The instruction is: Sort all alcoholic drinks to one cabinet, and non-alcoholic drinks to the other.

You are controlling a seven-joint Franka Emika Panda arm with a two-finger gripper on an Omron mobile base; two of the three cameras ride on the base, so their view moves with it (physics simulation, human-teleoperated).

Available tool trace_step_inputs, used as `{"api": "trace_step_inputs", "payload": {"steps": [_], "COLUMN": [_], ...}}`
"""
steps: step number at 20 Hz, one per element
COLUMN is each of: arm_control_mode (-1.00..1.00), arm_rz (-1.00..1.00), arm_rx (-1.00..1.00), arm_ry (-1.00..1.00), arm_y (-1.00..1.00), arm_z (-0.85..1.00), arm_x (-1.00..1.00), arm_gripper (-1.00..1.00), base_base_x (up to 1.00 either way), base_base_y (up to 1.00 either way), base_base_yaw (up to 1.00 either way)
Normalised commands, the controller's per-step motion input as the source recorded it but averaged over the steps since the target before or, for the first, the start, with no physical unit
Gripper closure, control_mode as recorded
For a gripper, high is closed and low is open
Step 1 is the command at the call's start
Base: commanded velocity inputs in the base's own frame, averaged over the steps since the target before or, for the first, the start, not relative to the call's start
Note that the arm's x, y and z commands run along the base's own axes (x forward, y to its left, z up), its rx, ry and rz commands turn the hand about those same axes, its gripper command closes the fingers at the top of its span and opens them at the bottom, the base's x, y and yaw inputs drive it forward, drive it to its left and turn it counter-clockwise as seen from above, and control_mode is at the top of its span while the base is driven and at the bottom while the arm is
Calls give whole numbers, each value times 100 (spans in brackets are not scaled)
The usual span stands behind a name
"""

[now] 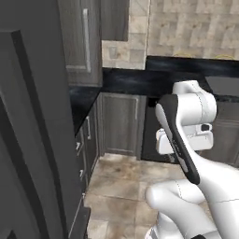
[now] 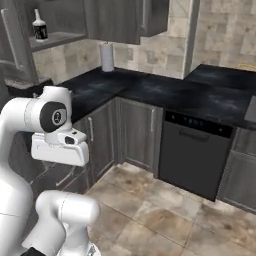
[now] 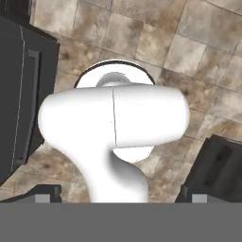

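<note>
Right base view puts the pale bottle (image 2: 40, 26), upright on an open cabinet shelf (image 2: 56, 39), apparently high above the tool (image 3: 118, 196), which points floorward, fingers wide and empty.

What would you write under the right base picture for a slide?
White robot arm folded low in a corner kitchen: black countertop, dishwasher, paper towel roll, pale bottle in an open wall cabinet.

A kitchen: grey cupboards (image 2: 132, 132), a black counter (image 2: 165, 95), a dishwasher (image 2: 195, 155), stone wall tiles (image 2: 220, 30), brown floor tiles (image 2: 165, 215)
</note>
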Motion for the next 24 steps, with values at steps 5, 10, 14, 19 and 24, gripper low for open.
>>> {"api": "trace_step_inputs", "payload": {"steps": [5,10,14,19,24], "arm_control_mode": [100,100,100,100,100], "arm_rz": [0,0,0,0,0], "arm_rx": [0,0,0,0,0], "arm_ry": [0,0,0,0,0], "arm_y": [0,0,0,0,0], "arm_z": [0,0,0,0,0], "arm_x": [0,0,0,0,0], "arm_gripper": [-100,-100,-100,-100,-100], "base_base_x": [73,51,68,71,75], "base_base_y": [-46,-39,-42,-52,-54], "base_base_yaw": [45,51,52,46,45]}}
